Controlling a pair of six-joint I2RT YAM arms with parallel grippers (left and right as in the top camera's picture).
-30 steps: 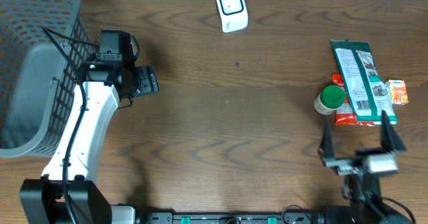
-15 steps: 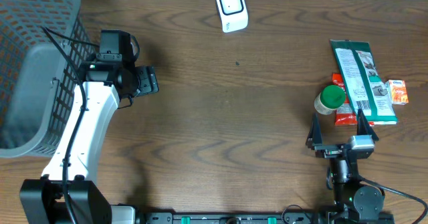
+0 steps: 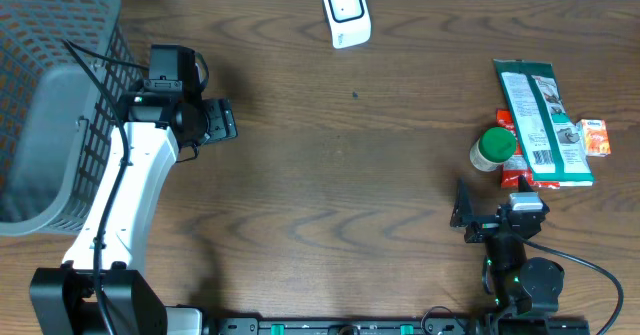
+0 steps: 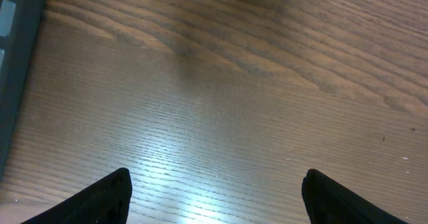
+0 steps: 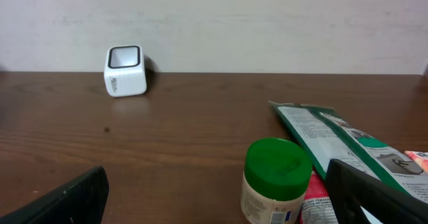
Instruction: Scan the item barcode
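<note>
Overhead, the white scanner (image 3: 345, 13) stands at the table's (image 3: 350, 195) far edge, well apart from the items on the right: a green-lidded jar (image 3: 493, 148) close to a long green packet (image 3: 540, 115), with a red packet (image 3: 514, 178) and a small orange box (image 3: 595, 137) beside them. The right gripper (image 3: 492, 207) sits just near the jar, fingers spread, holding nothing. The left gripper (image 3: 228, 121) hangs beside the grey basket (image 3: 40, 125), fingers apart.

In the left wrist view, both fingers (image 4: 107, 198) stand wide over bare wood, the basket's edge (image 4: 13, 50) at left.

In the right wrist view, the spread fingers (image 5: 67, 200) frame the jar (image 5: 275, 180) close ahead, the green packet (image 5: 334, 140) beside it, the scanner (image 5: 125, 70) far back.
</note>
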